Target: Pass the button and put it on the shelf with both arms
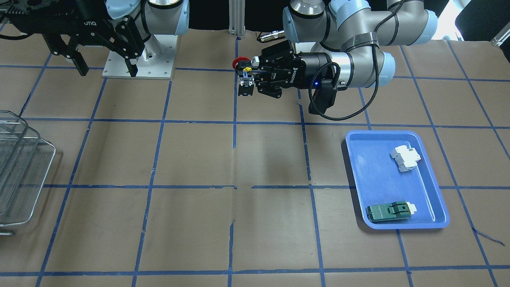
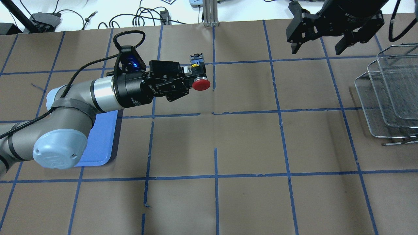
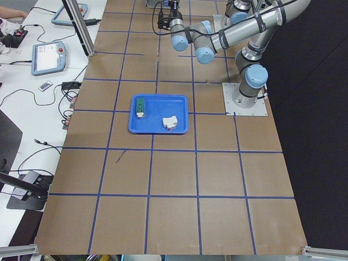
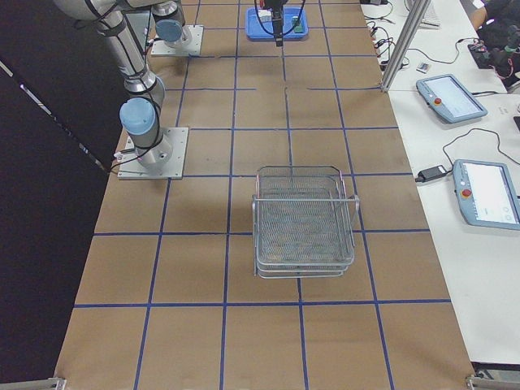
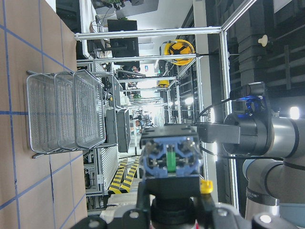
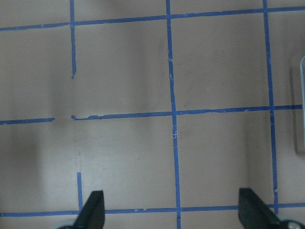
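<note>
My left gripper (image 1: 255, 77) is shut on the button (image 1: 244, 75) and holds it in the air above the table's middle, near the robot's side. The red cap (image 2: 201, 84) points sideways, and the yellow and blue contact block (image 5: 170, 160) faces the left wrist camera. My right gripper (image 1: 107, 69) hangs open and empty above the table, well apart from the button; it also shows in the overhead view (image 2: 317, 49) and the right wrist view (image 6: 174, 212). The wire-mesh shelf (image 2: 385, 94) stands at the table's right end and holds nothing that I can see.
A blue plastic tray (image 1: 374, 175) lies on the left arm's side, with a white breaker block (image 1: 405, 158) and a flat dark-green module (image 1: 388, 211) in it. Brown paper with blue tape lines covers the table. The right arm's base plate (image 1: 139, 59) is bolted on near the robot.
</note>
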Motion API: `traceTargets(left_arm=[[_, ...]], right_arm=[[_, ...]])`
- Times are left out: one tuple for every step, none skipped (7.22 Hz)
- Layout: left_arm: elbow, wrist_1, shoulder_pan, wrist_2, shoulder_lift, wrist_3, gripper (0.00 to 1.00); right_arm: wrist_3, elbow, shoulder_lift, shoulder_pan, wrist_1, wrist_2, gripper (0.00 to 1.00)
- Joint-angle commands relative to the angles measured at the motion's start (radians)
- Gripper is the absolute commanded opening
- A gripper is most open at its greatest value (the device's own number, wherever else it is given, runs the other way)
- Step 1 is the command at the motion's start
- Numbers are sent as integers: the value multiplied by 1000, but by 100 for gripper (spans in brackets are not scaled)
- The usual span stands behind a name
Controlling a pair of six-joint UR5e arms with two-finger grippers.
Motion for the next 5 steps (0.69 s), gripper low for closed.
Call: traceTargets(left_arm=[[-2, 0, 0, 0, 2, 0, 0], [-2, 0, 0, 0, 1, 0, 0], [0, 0, -2, -2, 2, -2, 0], [0, 0, 0, -2, 4, -2, 0], [-2, 0, -2, -3, 4, -2, 0]], right_arm=[[-85, -3, 41, -131, 11, 280, 100], [-128, 5, 62, -203, 48, 424, 100], [-192, 6, 94, -265, 144, 589, 100], [-261, 14, 108, -299, 256, 702, 100], [-345, 40, 106, -302, 356, 797, 100]])
